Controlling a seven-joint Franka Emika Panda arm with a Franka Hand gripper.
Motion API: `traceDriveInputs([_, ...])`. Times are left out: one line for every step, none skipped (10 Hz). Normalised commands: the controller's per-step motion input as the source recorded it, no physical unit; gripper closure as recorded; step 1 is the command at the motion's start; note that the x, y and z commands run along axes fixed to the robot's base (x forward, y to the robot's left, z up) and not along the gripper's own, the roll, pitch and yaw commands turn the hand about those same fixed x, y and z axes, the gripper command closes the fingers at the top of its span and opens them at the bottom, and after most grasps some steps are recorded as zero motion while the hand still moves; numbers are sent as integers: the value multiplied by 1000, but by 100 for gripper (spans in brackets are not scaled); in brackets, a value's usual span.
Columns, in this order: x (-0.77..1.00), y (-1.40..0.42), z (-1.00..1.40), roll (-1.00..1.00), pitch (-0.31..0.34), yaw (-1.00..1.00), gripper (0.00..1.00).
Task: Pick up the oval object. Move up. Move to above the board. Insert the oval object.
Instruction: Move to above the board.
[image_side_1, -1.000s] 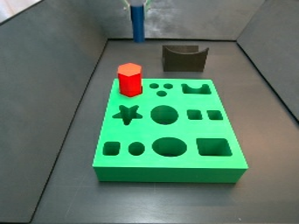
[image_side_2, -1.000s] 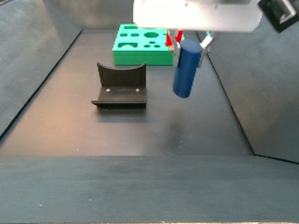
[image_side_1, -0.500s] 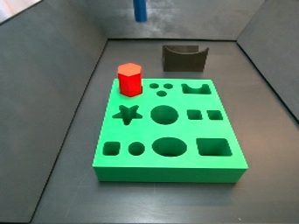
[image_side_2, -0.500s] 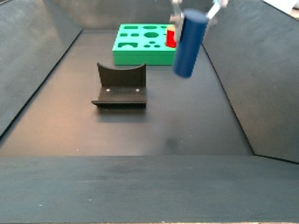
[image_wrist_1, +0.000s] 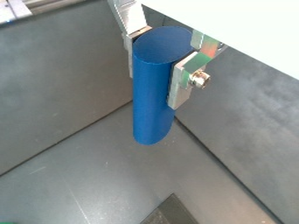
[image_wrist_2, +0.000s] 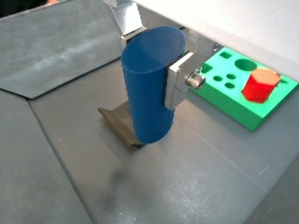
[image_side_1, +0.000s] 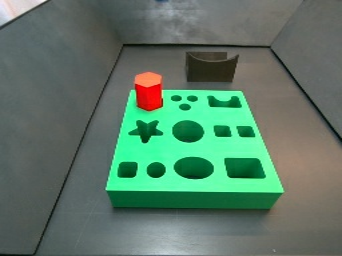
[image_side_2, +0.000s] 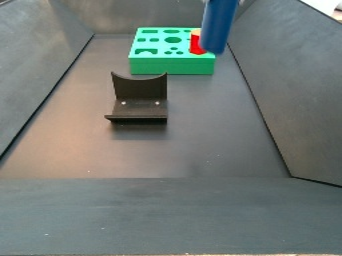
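My gripper (image_wrist_1: 160, 61) is shut on the oval object (image_wrist_1: 153, 92), a tall smooth blue peg held upright high above the floor; both also show in a wrist view, gripper (image_wrist_2: 155, 61) and peg (image_wrist_2: 149, 96). Silver fingers (image_wrist_1: 187, 74) clamp its upper part on two sides. In a side view only the peg's lower part (image_side_2: 218, 22) shows at the top edge, near the board (image_side_2: 174, 68). The green board (image_side_1: 201, 148) with shaped holes lies on the floor. In the other side view gripper and peg are out of sight.
A short red hexagonal peg (image_side_1: 148, 90) stands in the board's far left corner, also seen in a side view (image_side_2: 195, 43). The dark fixture (image_side_1: 210, 66) stands beyond the board, and shows under the peg in a wrist view (image_wrist_2: 121, 122). Sloping grey walls enclose the floor.
The gripper has risen with the blue peg: it left the top of one side view, and in the other it climbed until only the peg's lower part shows.
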Motion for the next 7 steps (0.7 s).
traceDriveInputs([10,39,770,29,86,-8,100])
traceDriveInputs([4,28,605,35,85,-5,100])
traceDriveInputs([2,20,442,38,87,1,100])
traceDriveInputs([3,14,276,43,86,7,100])
traceDriveInputs([75,-1000,77,57,599,-583,100])
traceDriveInputs([78,-1000,68,60,585,-573,100])
traceDriveInputs([85,-1000,79,67,458,-349,100])
